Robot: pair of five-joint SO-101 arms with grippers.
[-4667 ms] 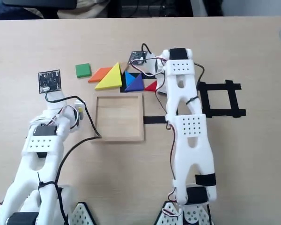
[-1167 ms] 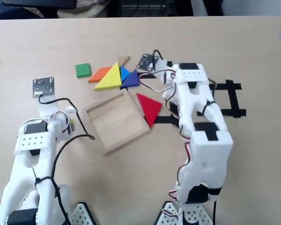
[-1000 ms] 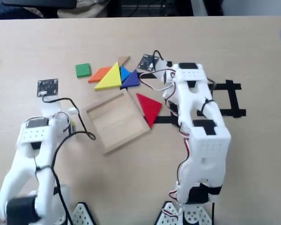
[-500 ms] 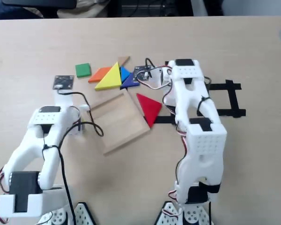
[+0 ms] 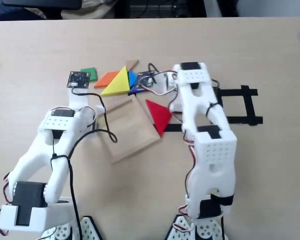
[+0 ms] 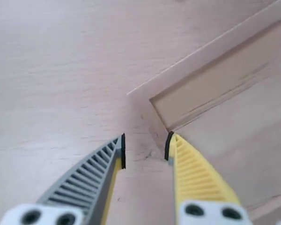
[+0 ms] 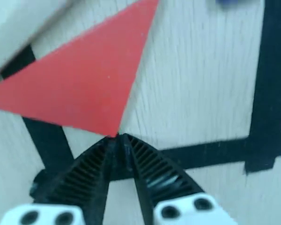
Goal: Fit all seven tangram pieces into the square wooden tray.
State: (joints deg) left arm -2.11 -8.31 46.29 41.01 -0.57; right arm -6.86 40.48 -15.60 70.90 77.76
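Observation:
The square wooden tray (image 5: 132, 131) lies turned askew at mid-table with nothing inside. My left gripper (image 6: 145, 148) is open and straddles the tray's left corner (image 6: 154, 110), one finger on either side of the rim. A red triangle (image 5: 159, 115) lies against the tray's right edge. My right gripper (image 7: 117, 140) is shut, its black fingertips touching one corner of the red triangle (image 7: 84, 89). Behind the tray sit a yellow triangle (image 5: 119, 82), an orange piece (image 5: 106, 77), a green square (image 5: 90, 73), a blue piece (image 5: 133, 77), a purple triangle (image 5: 140, 90) and a wood-coloured piece (image 5: 132, 64).
Black tape lines (image 5: 240, 105) mark the table to the right of the right arm (image 5: 195, 100), and one strip runs under the red triangle. The left arm's cable (image 5: 107, 132) drapes over the tray's near-left edge. Bare table lies in front of the tray.
The tray has been turned askew and the red triangle pulled out beside it. In the last second my left arm swung right to the tray's corner, and the right arm edged left.

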